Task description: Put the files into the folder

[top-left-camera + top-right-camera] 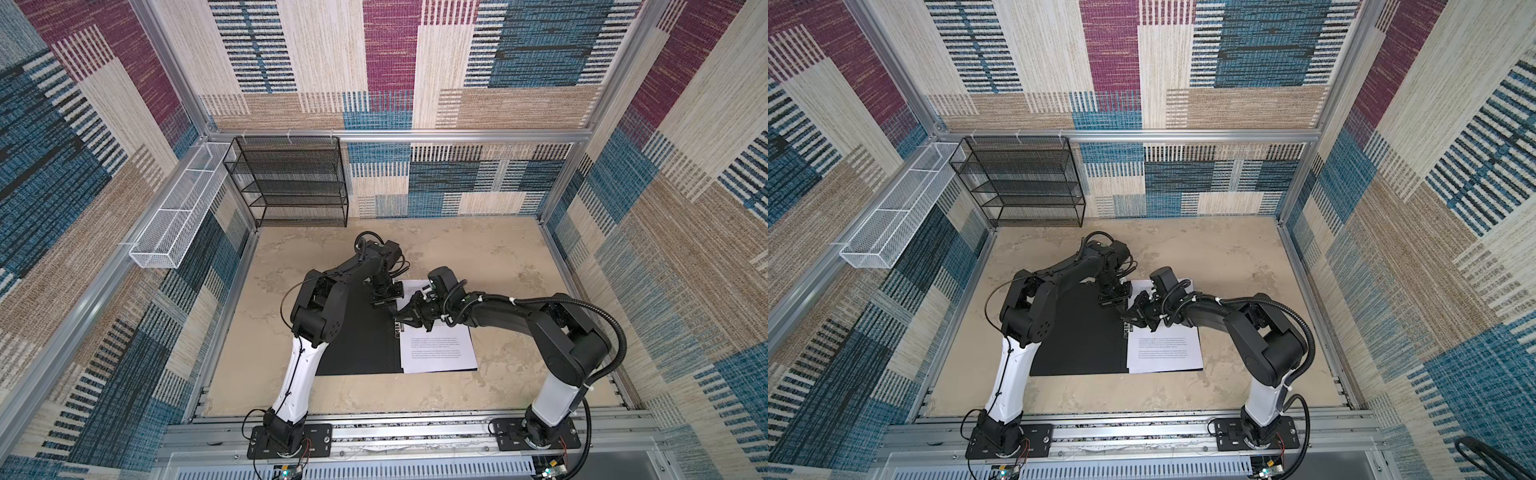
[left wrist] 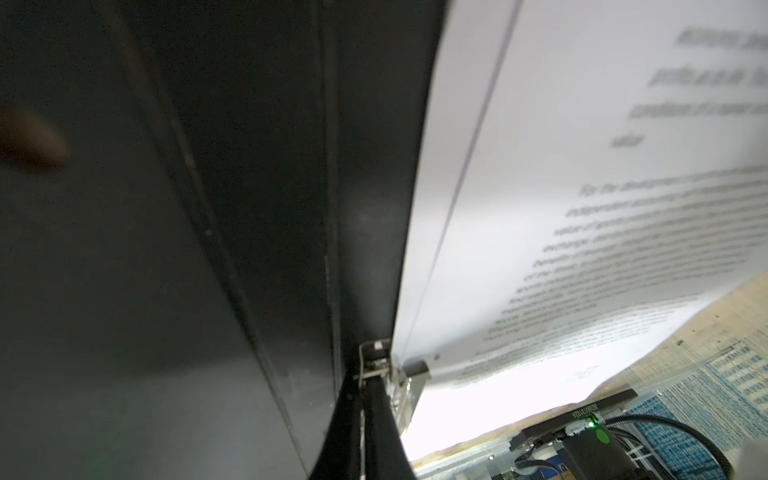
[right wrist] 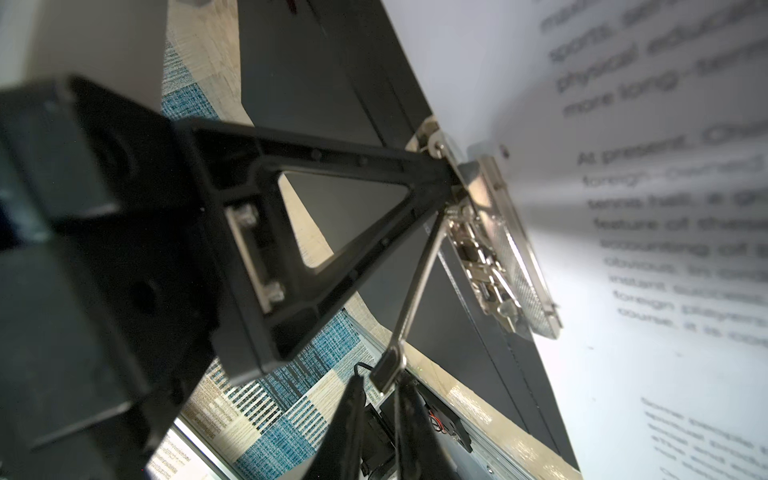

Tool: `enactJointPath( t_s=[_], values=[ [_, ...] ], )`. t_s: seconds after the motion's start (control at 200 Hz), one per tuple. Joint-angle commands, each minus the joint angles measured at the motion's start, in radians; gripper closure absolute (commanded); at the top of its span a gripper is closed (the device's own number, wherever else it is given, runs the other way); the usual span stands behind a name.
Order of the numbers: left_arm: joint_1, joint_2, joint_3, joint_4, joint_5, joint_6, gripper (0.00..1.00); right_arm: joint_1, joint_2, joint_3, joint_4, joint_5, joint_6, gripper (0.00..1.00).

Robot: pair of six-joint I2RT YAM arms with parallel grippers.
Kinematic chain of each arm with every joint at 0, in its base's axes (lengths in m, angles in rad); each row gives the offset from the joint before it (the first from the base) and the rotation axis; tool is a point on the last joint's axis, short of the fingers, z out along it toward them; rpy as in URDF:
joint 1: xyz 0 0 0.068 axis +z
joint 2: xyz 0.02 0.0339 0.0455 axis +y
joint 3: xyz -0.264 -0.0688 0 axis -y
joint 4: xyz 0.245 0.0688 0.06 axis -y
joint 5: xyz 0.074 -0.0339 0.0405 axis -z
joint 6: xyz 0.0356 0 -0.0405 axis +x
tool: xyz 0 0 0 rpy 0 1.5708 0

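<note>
The folder (image 1: 357,332) (image 1: 1075,332) lies open on the table, black inside up. The files (image 1: 436,349) (image 1: 1163,349), white printed sheets, lie stacked on its right half. At the spine sits the metal clip (image 3: 498,257) (image 2: 376,365), its lever (image 3: 415,282) raised off the folder. My left gripper (image 1: 381,305) (image 2: 370,386) is shut, and its tip presses on the far end of the clip. My right gripper (image 1: 399,319) (image 3: 380,386) is narrowly open. The lever's flat end sits at its mouth, touching one finger (image 3: 411,415).
A black wire-mesh rack (image 1: 291,183) stands at the back left. A white mesh basket (image 1: 183,212) hangs on the left wall. Bare beige table (image 1: 478,249) lies beyond and right of the folder. The arm bases stand on the front rail (image 1: 415,432).
</note>
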Motion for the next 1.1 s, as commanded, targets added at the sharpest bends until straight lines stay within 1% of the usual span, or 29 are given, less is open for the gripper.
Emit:
enactJointPath(
  t_s=[0.0, 0.431, 0.576, 0.766, 1.097],
  values=[
    [-0.004, 0.016, -0.009, -0.019, -0.054, -0.006, 1.0, 0.0, 0.008, 0.0, 0.025, -0.013, 0.01, 0.83],
    [-0.005, 0.02, -0.009, -0.019, -0.056, -0.008, 1.0, 0.0, 0.014, -0.001, 0.02, -0.023, 0.007, 0.85],
    [-0.004, 0.022, -0.011, -0.017, -0.057, -0.01, 1.0, 0.0, 0.011, -0.008, 0.025, -0.029, 0.009, 0.84],
    [-0.004, 0.02, -0.017, -0.013, -0.058, -0.013, 1.0, 0.0, 0.025, 0.005, 0.027, -0.037, 0.01, 0.78],
    [-0.005, 0.025, -0.017, -0.013, -0.054, -0.015, 1.0, 0.001, 0.04, 0.033, 0.022, -0.039, 0.009, 0.82]
  ],
)
